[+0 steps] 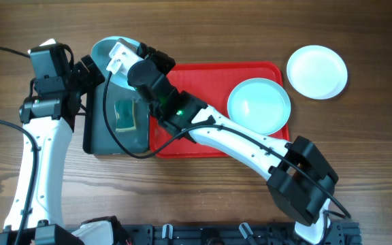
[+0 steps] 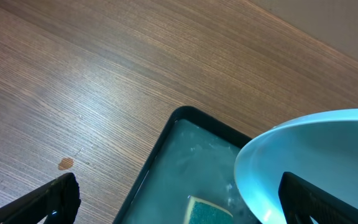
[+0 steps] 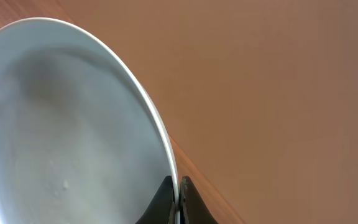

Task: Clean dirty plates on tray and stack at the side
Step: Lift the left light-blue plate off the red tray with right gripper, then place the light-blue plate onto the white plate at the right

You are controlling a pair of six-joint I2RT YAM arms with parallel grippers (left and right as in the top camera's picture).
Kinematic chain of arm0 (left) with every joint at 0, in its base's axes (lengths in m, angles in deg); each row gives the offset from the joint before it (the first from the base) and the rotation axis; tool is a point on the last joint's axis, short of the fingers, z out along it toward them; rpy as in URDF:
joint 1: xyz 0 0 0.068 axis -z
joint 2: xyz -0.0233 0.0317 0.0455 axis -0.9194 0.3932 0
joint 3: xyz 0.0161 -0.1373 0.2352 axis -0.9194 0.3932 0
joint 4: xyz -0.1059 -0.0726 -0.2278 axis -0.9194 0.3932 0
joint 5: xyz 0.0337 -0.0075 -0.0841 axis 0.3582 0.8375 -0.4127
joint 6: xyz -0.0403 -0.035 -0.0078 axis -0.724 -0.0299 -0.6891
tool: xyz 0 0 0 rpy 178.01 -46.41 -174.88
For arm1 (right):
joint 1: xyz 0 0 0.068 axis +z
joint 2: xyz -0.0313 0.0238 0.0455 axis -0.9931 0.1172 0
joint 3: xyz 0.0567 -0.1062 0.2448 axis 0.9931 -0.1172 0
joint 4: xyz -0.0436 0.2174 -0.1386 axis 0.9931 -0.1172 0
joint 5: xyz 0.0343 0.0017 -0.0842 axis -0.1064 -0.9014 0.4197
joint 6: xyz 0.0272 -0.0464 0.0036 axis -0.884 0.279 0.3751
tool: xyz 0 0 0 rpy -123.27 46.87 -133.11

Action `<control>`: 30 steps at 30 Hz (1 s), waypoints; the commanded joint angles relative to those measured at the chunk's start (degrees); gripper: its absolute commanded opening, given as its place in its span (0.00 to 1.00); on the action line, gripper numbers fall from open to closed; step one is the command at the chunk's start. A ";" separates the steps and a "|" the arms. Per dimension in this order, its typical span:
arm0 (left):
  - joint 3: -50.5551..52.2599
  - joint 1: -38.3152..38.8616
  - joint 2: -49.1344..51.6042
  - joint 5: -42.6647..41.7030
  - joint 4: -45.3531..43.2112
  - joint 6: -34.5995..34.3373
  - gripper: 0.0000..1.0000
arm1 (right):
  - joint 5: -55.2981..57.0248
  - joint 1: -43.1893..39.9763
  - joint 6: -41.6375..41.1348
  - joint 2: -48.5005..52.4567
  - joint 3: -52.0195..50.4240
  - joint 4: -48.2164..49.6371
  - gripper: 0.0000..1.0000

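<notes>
My right gripper [image 1: 119,62] is shut on the rim of a pale aqua-blue plate [image 1: 105,49] and holds it tilted over the far end of the black tray. In the right wrist view the fingers [image 3: 179,194] pinch the plate's edge [image 3: 73,124]. My left gripper [image 1: 89,72] is open and empty just left of that plate; in the left wrist view its fingers [image 2: 179,190] are spread wide, with the plate [image 2: 316,152] at the right. A second aqua plate [image 1: 258,104] lies on the red tray [image 1: 203,76]. A white plate [image 1: 316,71] lies on the table to the tray's right.
A black tray [image 1: 95,139] holding water and a green sponge [image 1: 125,116] stands left of the red tray; both show in the left wrist view, tray rim [image 2: 166,127], sponge [image 2: 209,213]. A small brown spot [image 2: 65,163] marks the wooden table.
</notes>
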 commanded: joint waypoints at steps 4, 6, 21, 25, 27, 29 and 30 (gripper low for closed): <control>-0.26 -0.20 0.04 0.33 -0.11 -0.50 1.00 | 1.16 0.13 0.11 1.09 0.24 0.55 0.04; -0.28 -0.20 0.04 0.33 -0.11 -0.50 1.00 | 1.18 0.11 0.11 1.09 0.24 0.48 0.04; -0.28 -0.20 0.04 0.33 -0.11 -0.50 1.00 | -27.21 -11.10 -46.73 1.09 0.20 -13.60 0.04; -0.28 -0.20 0.04 0.33 -0.11 -0.50 1.00 | -43.74 -17.77 -53.11 1.07 0.20 -17.00 0.04; -0.28 -0.20 0.04 0.33 -0.11 -0.50 1.00 | -50.18 -21.88 -53.92 1.05 0.20 -19.67 0.04; -0.28 -0.20 0.04 0.33 -0.11 -0.50 1.00 | -54.49 -26.45 -53.92 1.05 0.20 -22.91 0.04; -0.26 -0.20 0.04 0.33 -0.11 -0.50 1.00 | -55.54 -28.87 -53.96 1.05 0.20 -24.81 0.04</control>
